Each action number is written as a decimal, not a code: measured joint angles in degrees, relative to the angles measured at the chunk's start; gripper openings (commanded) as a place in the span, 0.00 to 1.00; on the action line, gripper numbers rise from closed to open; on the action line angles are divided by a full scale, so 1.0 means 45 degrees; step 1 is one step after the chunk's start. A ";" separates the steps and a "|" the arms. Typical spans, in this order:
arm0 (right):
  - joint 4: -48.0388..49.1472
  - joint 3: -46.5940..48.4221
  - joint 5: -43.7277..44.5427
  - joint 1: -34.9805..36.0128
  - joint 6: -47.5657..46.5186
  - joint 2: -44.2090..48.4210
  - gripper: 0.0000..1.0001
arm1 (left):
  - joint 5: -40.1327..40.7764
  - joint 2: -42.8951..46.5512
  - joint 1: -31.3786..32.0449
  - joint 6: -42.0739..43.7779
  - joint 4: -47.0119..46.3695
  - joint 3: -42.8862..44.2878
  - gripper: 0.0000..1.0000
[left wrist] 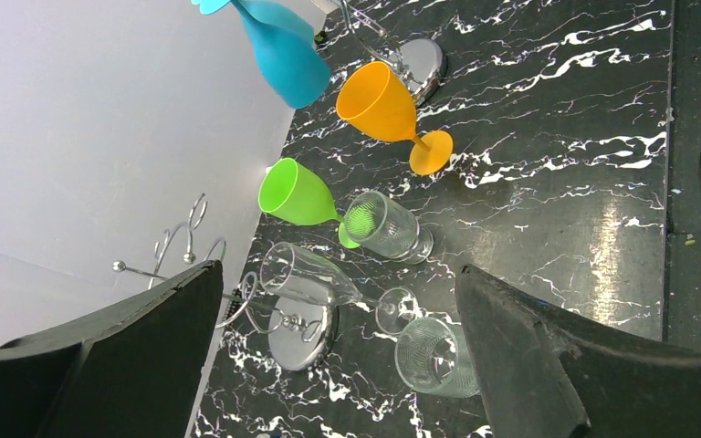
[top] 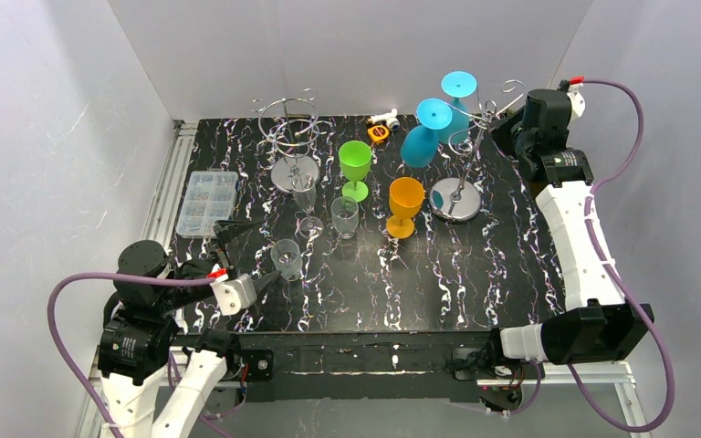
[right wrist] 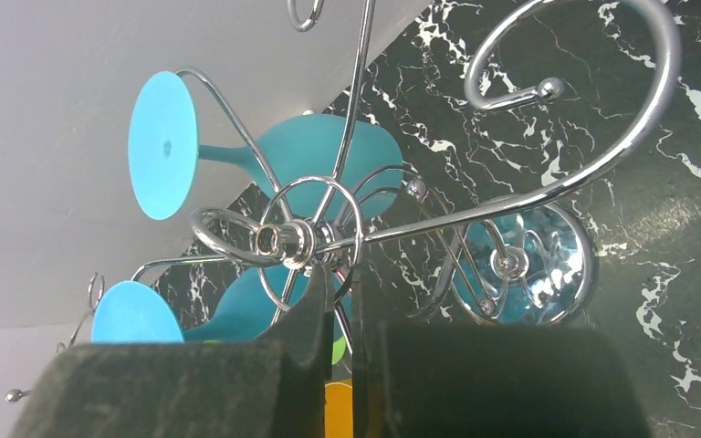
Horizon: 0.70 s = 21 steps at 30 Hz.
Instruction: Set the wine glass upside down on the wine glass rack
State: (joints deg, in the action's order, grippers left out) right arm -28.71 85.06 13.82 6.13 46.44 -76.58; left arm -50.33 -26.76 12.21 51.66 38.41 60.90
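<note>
Wine glass rack [top: 456,199] at upper right holds two blue wine glasses [top: 418,144], hanging inverted. Right gripper [right wrist: 354,306] pressed together at rack hub. Left gripper [top: 248,255] spread wide, lower left, near clear glass [top: 286,257].

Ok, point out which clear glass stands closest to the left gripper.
The front clear glass, just right of the open left gripper; the flute and the squat clear glass stand farther back.
</note>
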 measured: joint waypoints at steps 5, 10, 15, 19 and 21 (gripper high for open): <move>-0.0112 -0.0044 0.0175 0.0073 0.0146 0.0160 0.30 | -0.0005 0.0005 0.0000 0.0005 0.0005 0.0000 0.98; 0.0092 -0.0044 0.0563 0.0083 -0.0102 0.0204 0.44 | -0.0005 0.0005 0.0000 0.0010 0.0005 0.0000 0.98; -0.0170 0.0185 0.0534 0.0083 -0.0461 0.0476 0.64 | 0.0019 0.0005 0.0000 -0.0029 0.0005 0.0000 0.98; -0.0495 0.1069 0.0350 0.0078 -0.0840 0.0554 0.73 | 0.0073 0.0010 0.0000 -0.0078 0.0010 0.0000 0.98; -0.0554 0.1530 0.0277 0.0078 -0.1015 0.0782 0.78 | 0.0087 0.0010 0.0000 -0.0151 0.0010 0.0000 0.98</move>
State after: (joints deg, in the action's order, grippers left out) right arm -31.20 91.94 15.07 6.48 41.87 -73.06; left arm -49.93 -26.72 12.21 50.98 38.46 60.90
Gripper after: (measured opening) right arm 0.722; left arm 0.982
